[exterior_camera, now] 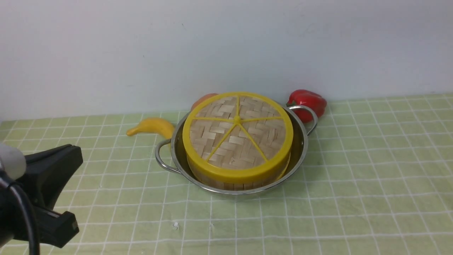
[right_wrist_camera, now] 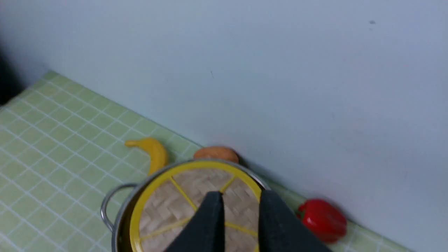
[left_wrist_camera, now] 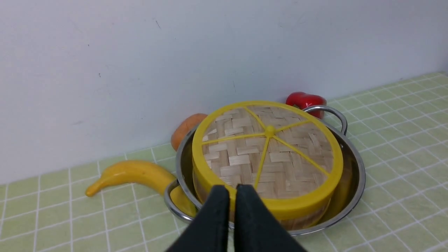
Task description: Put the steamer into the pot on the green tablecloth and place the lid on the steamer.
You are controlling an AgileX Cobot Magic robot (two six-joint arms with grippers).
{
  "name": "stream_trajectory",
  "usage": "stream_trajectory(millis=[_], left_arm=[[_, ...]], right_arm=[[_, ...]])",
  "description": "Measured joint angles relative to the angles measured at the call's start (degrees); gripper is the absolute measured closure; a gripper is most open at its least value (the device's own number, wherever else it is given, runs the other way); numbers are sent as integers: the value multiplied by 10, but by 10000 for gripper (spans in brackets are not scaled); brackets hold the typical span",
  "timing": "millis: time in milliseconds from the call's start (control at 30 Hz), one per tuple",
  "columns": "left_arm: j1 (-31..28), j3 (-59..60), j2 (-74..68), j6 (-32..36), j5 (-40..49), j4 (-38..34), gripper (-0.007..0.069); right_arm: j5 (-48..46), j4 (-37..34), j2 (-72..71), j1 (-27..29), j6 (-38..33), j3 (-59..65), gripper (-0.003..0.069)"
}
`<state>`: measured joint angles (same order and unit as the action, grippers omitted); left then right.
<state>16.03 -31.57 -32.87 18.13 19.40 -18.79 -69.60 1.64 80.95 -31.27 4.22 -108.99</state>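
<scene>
The shiny pot (exterior_camera: 301, 141) stands on the green tablecloth (exterior_camera: 354, 198) near the back wall. Inside it sits the steamer (exterior_camera: 231, 185); only its slatted side shows, and its contents are hidden. The lid (exterior_camera: 238, 132), woven with yellow spokes, lies flat on top of it. In the left wrist view my left gripper (left_wrist_camera: 232, 190) hangs shut and empty, short of the pot's near rim. My left arm's black end (exterior_camera: 46, 184) shows at the lower left of the front view. In the right wrist view my right gripper (right_wrist_camera: 241, 201) is above the lid (right_wrist_camera: 168, 206), open with nothing between its fingers.
A yellow banana (exterior_camera: 152, 127) lies just left of the pot's handle. A red pepper (exterior_camera: 308, 101) and an orange vegetable (exterior_camera: 203, 99) sit behind the pot against the white wall. The right arm is out of the front view.
</scene>
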Motion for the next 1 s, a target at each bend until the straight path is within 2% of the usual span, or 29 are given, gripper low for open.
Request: stream_trajectory(millis=[67,100,133,167,200,300,333,433,833,1000], left_arm=[[0,0,0,0,0,0,594],[0,0,0,0,0,0,593],[0,0,0,0,0,0,590],[0,0,0,0,0,0,590],[0,0,0,0,0,0,583],[0,0,0,0,0,0,580],[0,0,0,0,0,0,573],[0,0,0,0,0,-1,571],[0,0,0,0,0,-1,552],[0,0,0,0,0,-1,542]], right_arm=[[31,0,-59,0,0,99,641],[43,0,-71,0,0,122,648],[104,-3,-120,0,0,215,672],[112,-4,-126,0,0,227,673],[179,-8,-170,0,7,319,675],[259,-16,-221,0,20,423,675],[314,-21,-248,0,28,500,675],[359,-35,-278,0,30,583,675],[357,-42,-295,0,30,616,655],[357,-5,-295,1,29,616,634]])
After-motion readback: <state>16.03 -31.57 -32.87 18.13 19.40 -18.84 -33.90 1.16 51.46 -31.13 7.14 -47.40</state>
